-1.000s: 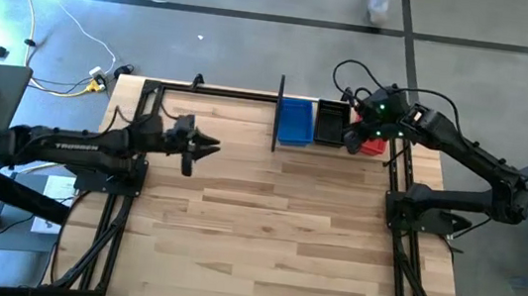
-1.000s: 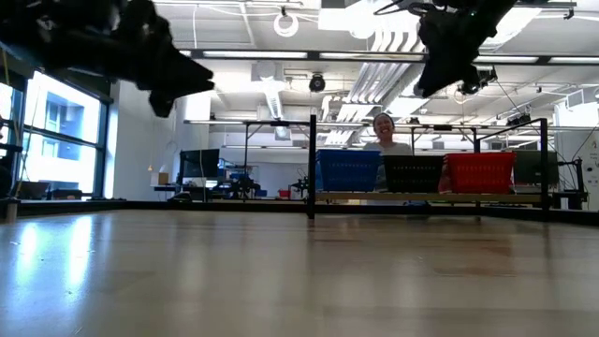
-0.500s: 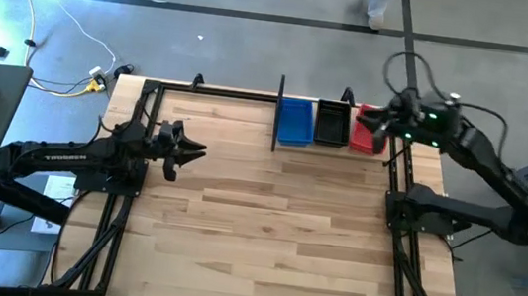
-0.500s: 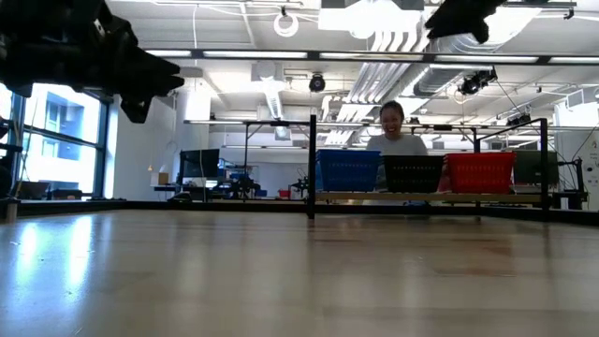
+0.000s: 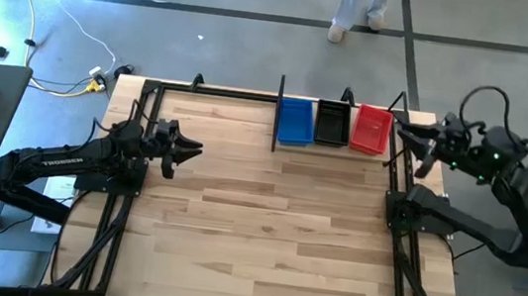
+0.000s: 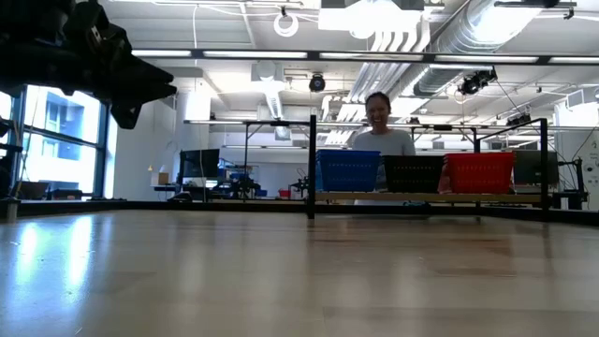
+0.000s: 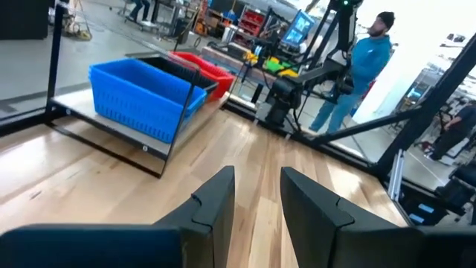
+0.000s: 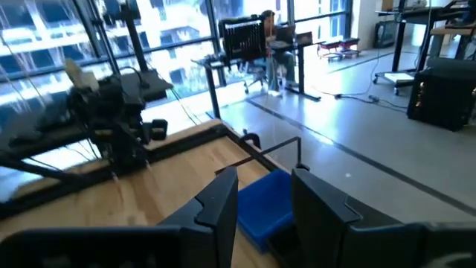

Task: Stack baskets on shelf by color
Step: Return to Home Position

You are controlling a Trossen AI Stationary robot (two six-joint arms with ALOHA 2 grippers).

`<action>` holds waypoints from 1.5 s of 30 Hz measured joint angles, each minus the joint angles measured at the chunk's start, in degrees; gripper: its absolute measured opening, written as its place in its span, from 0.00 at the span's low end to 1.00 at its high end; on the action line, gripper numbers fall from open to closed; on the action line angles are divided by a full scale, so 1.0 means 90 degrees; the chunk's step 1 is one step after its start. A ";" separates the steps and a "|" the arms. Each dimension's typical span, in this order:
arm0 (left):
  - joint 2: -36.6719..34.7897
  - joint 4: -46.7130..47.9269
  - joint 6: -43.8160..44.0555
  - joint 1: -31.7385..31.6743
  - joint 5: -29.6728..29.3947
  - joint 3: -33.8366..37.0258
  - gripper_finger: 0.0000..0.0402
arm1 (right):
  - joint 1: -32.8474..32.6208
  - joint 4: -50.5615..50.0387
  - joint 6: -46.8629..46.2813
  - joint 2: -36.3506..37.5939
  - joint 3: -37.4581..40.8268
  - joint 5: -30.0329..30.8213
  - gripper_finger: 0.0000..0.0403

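Sitting on the shelf (image 5: pixel 278 120): blue basket (image 5: pixel 295 121), black basket (image 5: pixel 332 123), red basket (image 5: pixel 372 129).

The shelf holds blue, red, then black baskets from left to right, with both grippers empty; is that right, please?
Not quite: the high view shows the shelf holding the blue basket, black basket, then red basket. The left gripper and right gripper are empty.

light: bright, ceiling strips (image 6: pixel 245 54) overhead | glare: windows (image 8: pixel 44 37) washed out, sheen on table (image 6: pixel 56 251) | shadows: faint
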State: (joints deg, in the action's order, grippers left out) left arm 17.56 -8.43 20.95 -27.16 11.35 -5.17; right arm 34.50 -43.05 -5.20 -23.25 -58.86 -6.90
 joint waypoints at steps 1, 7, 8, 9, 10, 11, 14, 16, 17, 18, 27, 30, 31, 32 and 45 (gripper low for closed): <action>0.0000 0.0054 0.0000 0.0000 -0.0001 0.0000 0.25 | 0.0000 0.0048 -0.0088 0.0192 0.0169 -0.0016 0.27; 0.0002 0.0242 0.0005 0.0000 0.0001 0.0000 0.25 | 0.0000 0.0750 -0.0798 0.1093 0.1460 -0.0292 0.27; 0.0002 0.0245 0.0005 0.0000 0.0001 0.0000 0.25 | 0.0000 0.0878 -0.0931 0.1210 0.1708 -0.0413 0.27; 0.0002 0.0237 0.0007 0.0000 0.0001 0.0000 0.25 | 0.0000 0.1025 -0.1068 0.1325 0.1957 -0.0533 0.27; 0.0003 0.0213 0.0007 0.0000 0.0001 0.0000 0.25 | 0.0000 0.1213 -0.1186 0.1421 0.2222 -0.0666 0.27; 0.0002 0.0178 0.0010 0.0000 0.0001 0.0000 0.25 | 0.0000 0.1403 -0.1332 0.1511 0.2482 -0.0806 0.27; 0.0004 0.0154 0.0044 0.0000 0.0001 0.0000 0.25 | -0.0002 0.1965 -0.1702 0.1751 0.3270 -0.1115 0.27; 0.0002 0.0151 -0.0002 0.0000 0.0001 0.0000 0.25 | -0.0005 0.2304 -0.1908 0.1873 0.3751 -0.1159 0.27; 0.0002 0.0151 -0.0036 0.0000 0.0001 0.0000 0.25 | -0.0005 0.2441 -0.1988 0.1925 0.3964 -0.1165 0.27; 0.0005 0.0151 -0.0041 0.0000 0.0003 0.0000 0.25 | -0.0005 0.2566 -0.2040 0.1963 0.4160 -0.1165 0.27; 0.0002 0.0151 -0.0061 0.0000 0.0001 0.0000 0.25 | -0.0005 0.3110 -0.1868 0.2060 0.5226 -0.1157 0.27; 0.0002 0.0151 -0.0061 0.0000 0.0001 0.0000 0.25 | -0.0005 0.3190 -0.1717 0.2060 0.5524 -0.1127 0.27; 0.0002 0.0151 -0.0061 0.0000 0.0001 0.0000 0.25 | -0.0005 0.3267 -0.1714 0.2060 0.5642 -0.1113 0.27; 0.0002 0.0151 -0.0061 0.0000 0.0003 0.0000 0.25 | -0.0005 0.3380 -0.1717 0.2059 0.5748 -0.1108 0.27; 0.0003 0.0149 -0.0061 0.0000 0.0003 -0.0002 0.25 | -0.0007 0.3876 -0.1537 0.1963 0.6096 -0.0434 0.27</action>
State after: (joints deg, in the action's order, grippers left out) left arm 17.59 -7.09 20.40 -27.16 11.38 -5.19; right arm 34.44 -8.16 -19.03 -5.58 -3.99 -10.81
